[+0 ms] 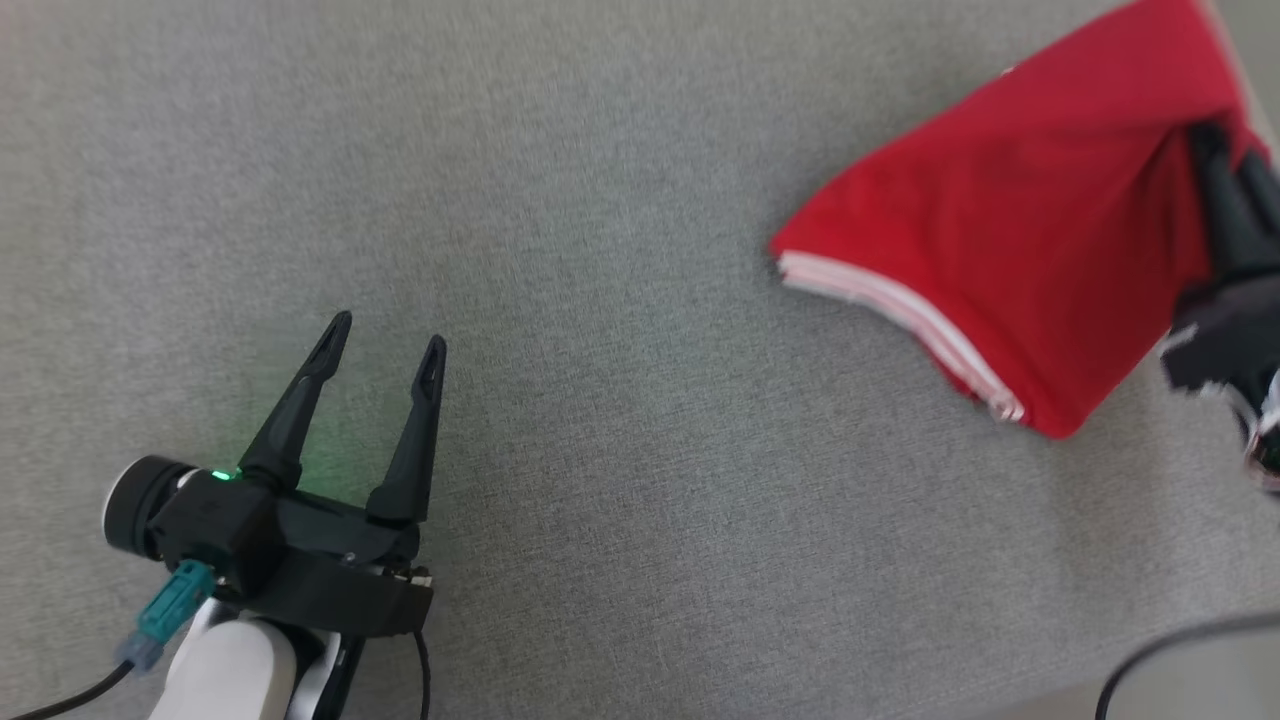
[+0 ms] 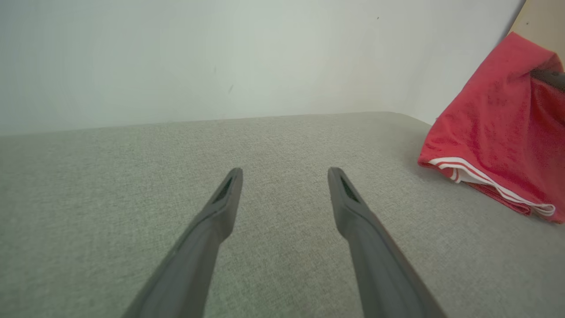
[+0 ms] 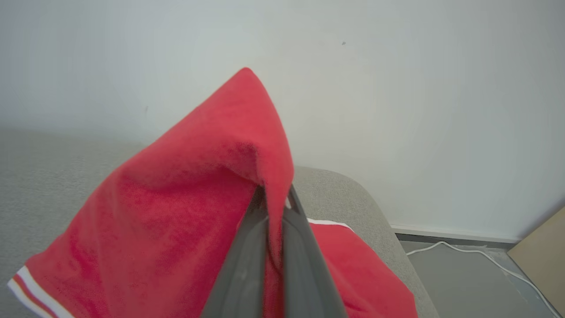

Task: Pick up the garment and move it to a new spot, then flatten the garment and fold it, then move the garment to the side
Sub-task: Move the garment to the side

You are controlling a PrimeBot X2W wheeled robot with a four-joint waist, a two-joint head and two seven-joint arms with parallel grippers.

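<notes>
The garment (image 1: 1010, 215) is red with white-striped trim and sits at the far right of the grey cushioned surface (image 1: 640, 400). My right gripper (image 1: 1225, 160) is shut on a fold of it and lifts that part into a peak. In the right wrist view the red garment (image 3: 185, 212) drapes over both closed fingers (image 3: 247, 256). My left gripper (image 1: 385, 340) stands open at the lower left, well apart from the cloth, with nothing between its fingers. From the left wrist the garment (image 2: 499, 128) hangs at the far right beyond the open left gripper (image 2: 284, 174).
A pale wall (image 2: 220, 57) backs the cushion. The cushion's rounded right end (image 3: 366, 207) drops to a grey floor with a white cable (image 3: 476, 256) and a tan board (image 3: 543, 247). A dark cable (image 1: 1170, 650) curves at the head view's lower right.
</notes>
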